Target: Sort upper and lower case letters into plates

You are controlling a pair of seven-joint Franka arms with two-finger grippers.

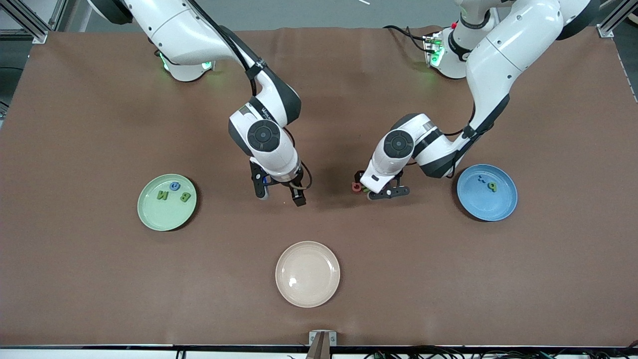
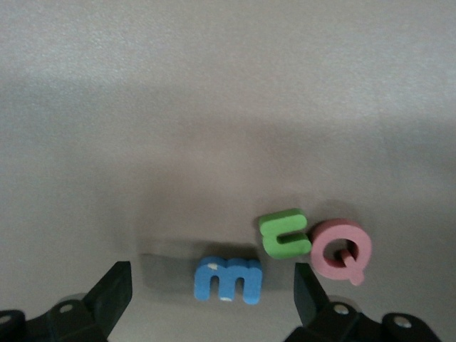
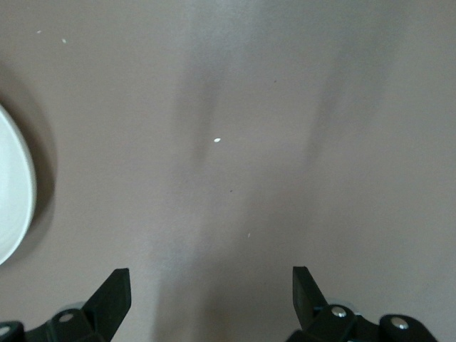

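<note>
Three letters lie on the brown table (image 1: pixel 99 279) under the left gripper (image 1: pixel 381 192), all farther from the front camera than the cream plate (image 1: pixel 307 273), which serves as landmark. In the left wrist view, the blue m (image 2: pixel 229 279) lies flat between the spread fingers (image 2: pixel 110 292), its long axis running from finger to finger, legs pointing toward the camera. The green u (image 2: pixel 283 234) and red Q (image 2: pixel 342 249) touch each other just beside the m. The mint plate (image 1: pixel 149 212), toward the right arm's end from the cream plate, holds a green N (image 1: pixel 162 195), green B (image 1: pixel 185 196) and blue piece (image 1: pixel 174 186). The blue plate (image 1: pixel 478 207), toward the left arm's end, holds a green piece (image 1: pixel 492 186). The right gripper (image 1: pixel 279 193) hangs open over bare table.
</note>
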